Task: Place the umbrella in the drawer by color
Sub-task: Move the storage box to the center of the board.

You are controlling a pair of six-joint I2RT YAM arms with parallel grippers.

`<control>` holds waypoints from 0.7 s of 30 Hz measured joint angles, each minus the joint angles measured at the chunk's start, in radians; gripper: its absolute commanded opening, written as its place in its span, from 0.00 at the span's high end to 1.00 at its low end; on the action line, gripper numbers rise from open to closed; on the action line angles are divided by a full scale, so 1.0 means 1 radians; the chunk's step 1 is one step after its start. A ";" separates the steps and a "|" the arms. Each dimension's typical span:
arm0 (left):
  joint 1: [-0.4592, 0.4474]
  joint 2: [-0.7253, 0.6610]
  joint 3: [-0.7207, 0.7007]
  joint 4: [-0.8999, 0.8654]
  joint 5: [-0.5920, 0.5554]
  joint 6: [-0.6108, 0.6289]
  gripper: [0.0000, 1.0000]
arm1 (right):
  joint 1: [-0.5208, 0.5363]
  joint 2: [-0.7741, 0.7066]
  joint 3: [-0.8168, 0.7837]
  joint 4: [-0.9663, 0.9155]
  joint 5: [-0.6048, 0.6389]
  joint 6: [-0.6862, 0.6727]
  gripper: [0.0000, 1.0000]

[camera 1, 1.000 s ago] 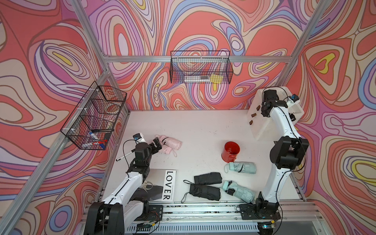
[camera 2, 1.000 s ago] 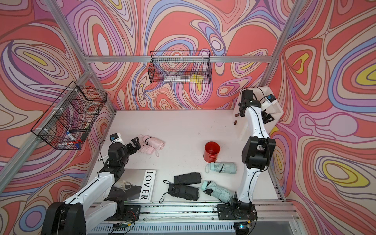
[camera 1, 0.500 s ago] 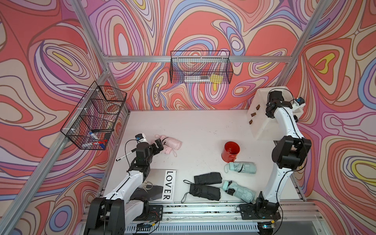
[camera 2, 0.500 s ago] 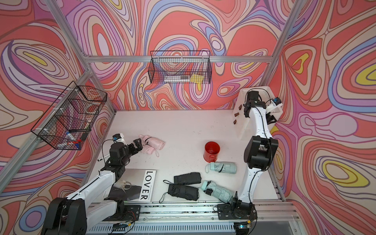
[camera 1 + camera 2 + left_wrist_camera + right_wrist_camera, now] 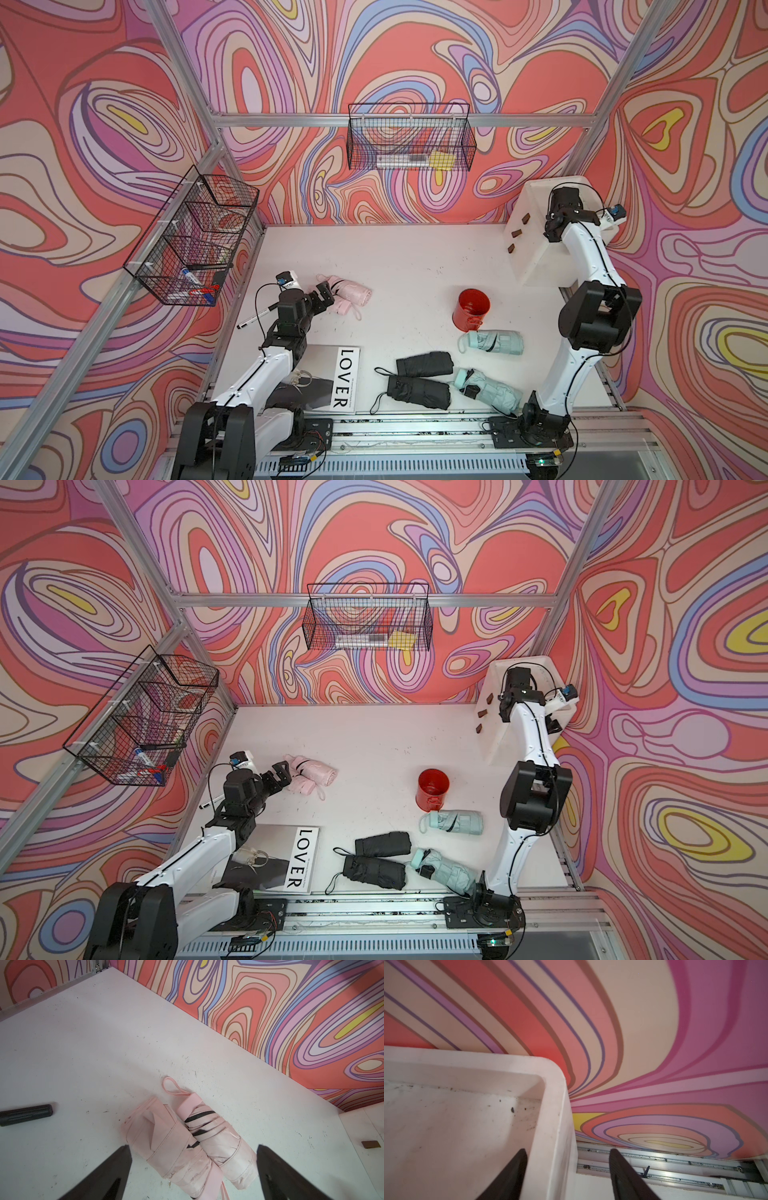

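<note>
Two pink umbrellas between wide-spread fingers of left tool.

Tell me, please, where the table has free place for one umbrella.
Bare: the back half of the table, between pink umbrellas and white drawer unit, down to the red cup. Crowded: the front edge, with book, black umbrellas, mint umbrellas.

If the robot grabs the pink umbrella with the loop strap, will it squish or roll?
The pink folded fabric umbrella would probably squish; its wrapped folds look soft. Rounded, it might roll, though its pink neighbour lies against it. The loop strap would likely dangle.
</note>
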 measured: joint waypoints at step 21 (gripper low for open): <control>0.000 0.028 0.000 -0.005 0.002 -0.026 0.01 | 0.037 -0.263 -0.193 -0.082 -0.238 -0.160 1.00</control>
